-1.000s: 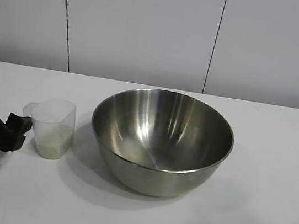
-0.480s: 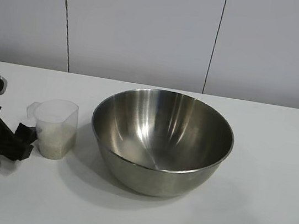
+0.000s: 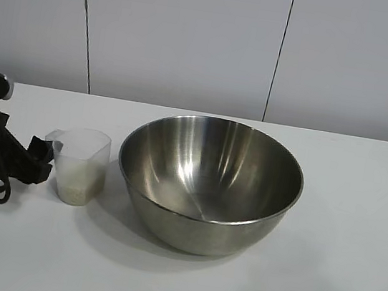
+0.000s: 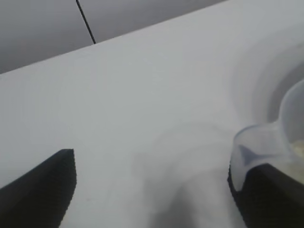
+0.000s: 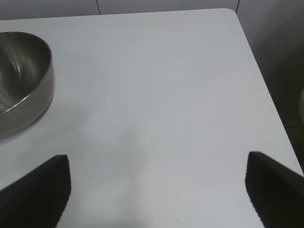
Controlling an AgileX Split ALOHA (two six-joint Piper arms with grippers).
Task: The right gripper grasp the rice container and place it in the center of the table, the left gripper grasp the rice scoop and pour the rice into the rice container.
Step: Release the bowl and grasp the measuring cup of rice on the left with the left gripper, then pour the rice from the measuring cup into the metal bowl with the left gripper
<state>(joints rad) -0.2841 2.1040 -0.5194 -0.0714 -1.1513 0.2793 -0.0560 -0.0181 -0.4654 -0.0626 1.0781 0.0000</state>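
Where the exterior frame cuts off at its left edge, the black left gripper is only partly seen, fingers spread wide, one touching the small clear plastic rice scoop. Left of centre on the white desk sits the large steel rice container. Right gripper gapes wide, empty.

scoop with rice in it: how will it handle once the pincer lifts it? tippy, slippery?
The scoop looks like thin clear plastic, so probably light and a little flexible. It is tall and narrow, holding rice only at the bottom, so likely stable upright, though a sideways nudge could tip it. Its smooth walls may slip in the left pincer.
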